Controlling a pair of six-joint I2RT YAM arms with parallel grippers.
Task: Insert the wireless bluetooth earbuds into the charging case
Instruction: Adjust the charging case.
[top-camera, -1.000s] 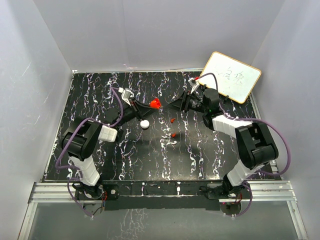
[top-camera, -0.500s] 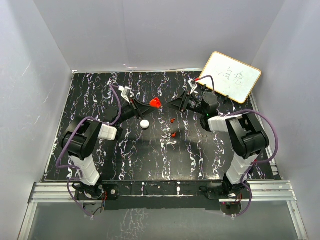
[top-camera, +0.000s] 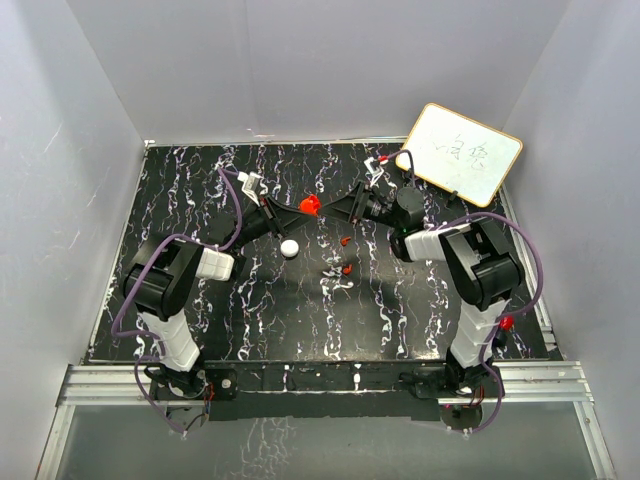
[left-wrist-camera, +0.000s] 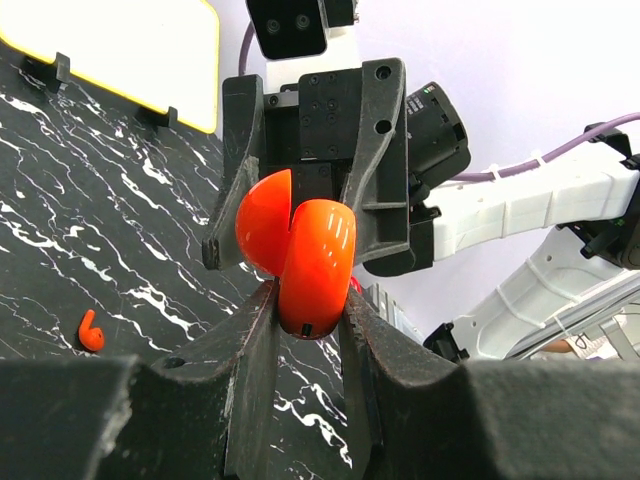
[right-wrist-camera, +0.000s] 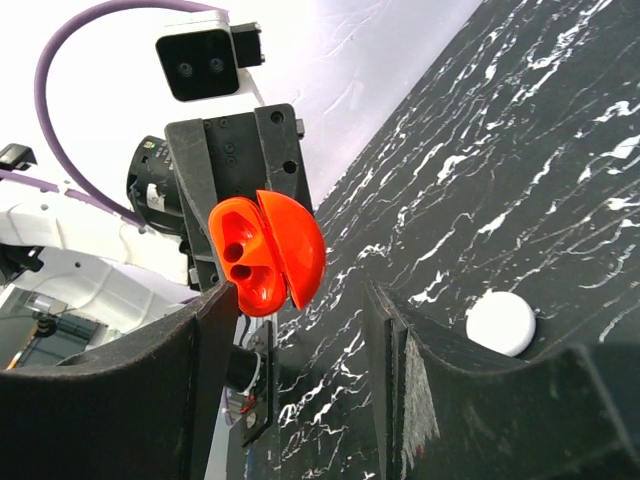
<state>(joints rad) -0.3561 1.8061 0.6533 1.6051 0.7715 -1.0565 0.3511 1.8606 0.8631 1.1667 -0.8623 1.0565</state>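
The left end effector (left-wrist-camera: 306, 300) is pinching the charging case (left-wrist-camera: 298, 248) tight by its edge and holding it up off the black marbled surface (top-camera: 250, 300), lid hinged open and both sockets showing. The right end effector (right-wrist-camera: 300, 300) is facing it head-on, jaws standing partly apart around the open lid; whether a finger is touching it, I can't tell. One earbud (top-camera: 343, 241) and a second earbud (top-camera: 347, 270) are lying on the surface below, near a white disc (top-camera: 289, 247).
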